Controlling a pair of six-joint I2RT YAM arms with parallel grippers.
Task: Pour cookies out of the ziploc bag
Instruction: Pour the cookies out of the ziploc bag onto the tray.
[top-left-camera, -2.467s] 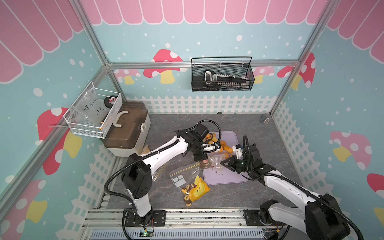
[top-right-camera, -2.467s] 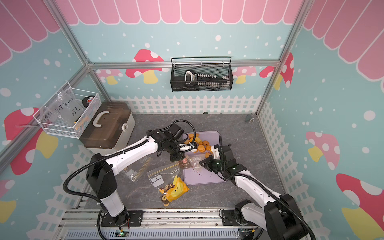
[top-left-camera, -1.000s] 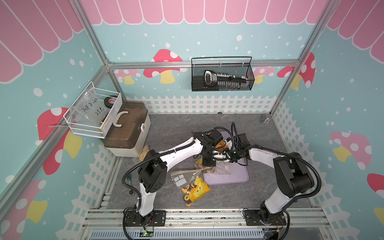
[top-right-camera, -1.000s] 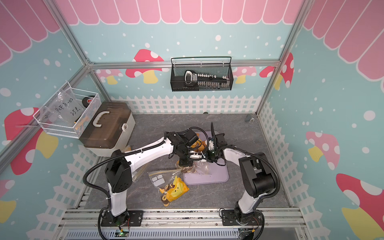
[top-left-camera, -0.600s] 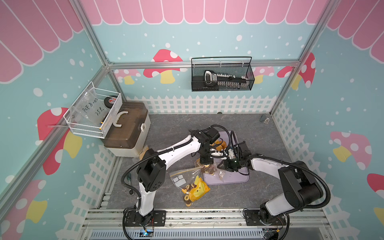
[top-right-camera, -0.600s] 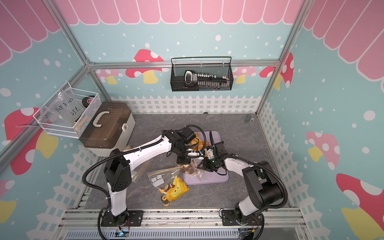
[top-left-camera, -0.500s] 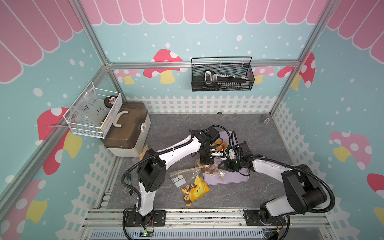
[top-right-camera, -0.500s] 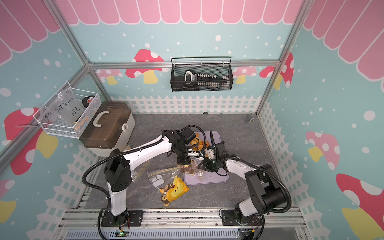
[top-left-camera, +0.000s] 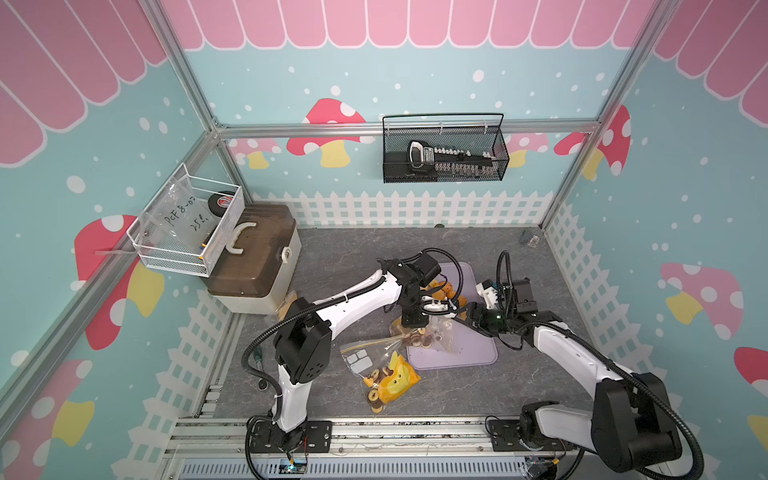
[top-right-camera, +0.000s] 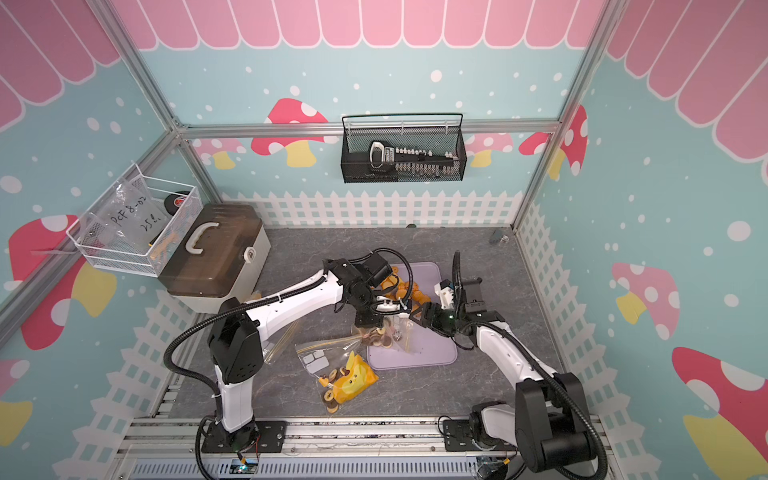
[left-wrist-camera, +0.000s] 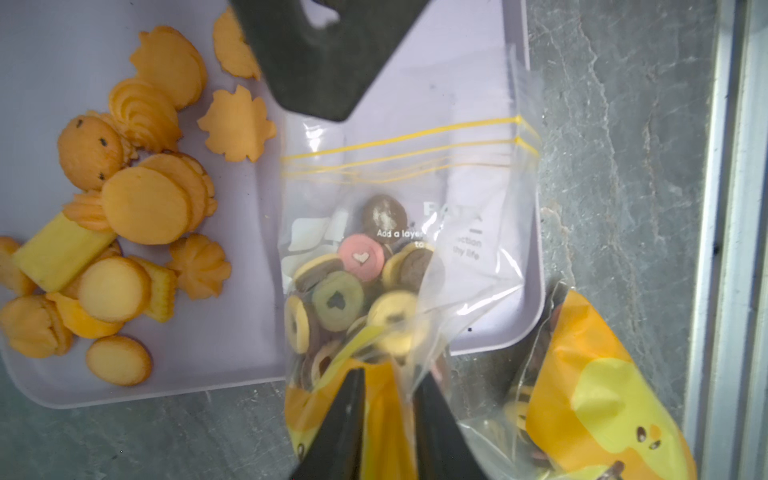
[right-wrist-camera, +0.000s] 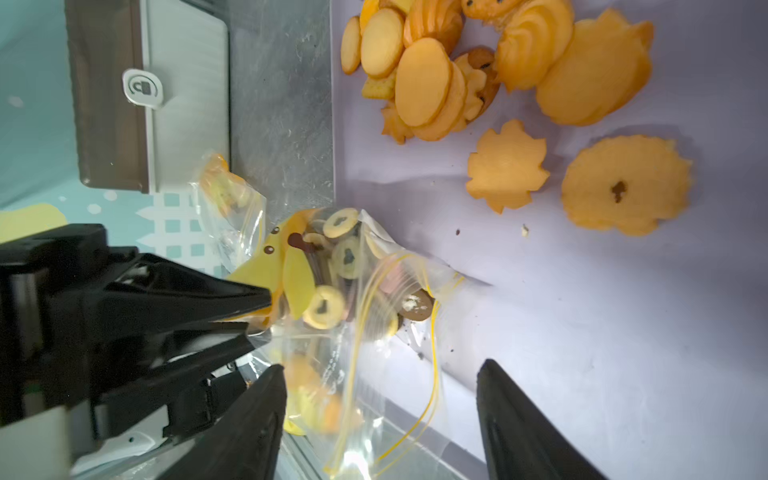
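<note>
The left arm (top-left-camera: 353, 299) and the right arm (top-left-camera: 569, 351) are showing white shells with black joints. Black ribbed cables (top-left-camera: 244, 363) are running along them. The left hand (left-wrist-camera: 388, 374) and the right hand (right-wrist-camera: 382, 365) are carrying black pointed fingers (right-wrist-camera: 523, 419).

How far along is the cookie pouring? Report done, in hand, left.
Done: orange cookies lie on the tray. In hand: the ziploc bag lies mouth-first on the tray, its bottom inside the left gripper; right gripper open beside its mouth. Left: ring cookies inside it, plus a second bag beside the tray.
</note>
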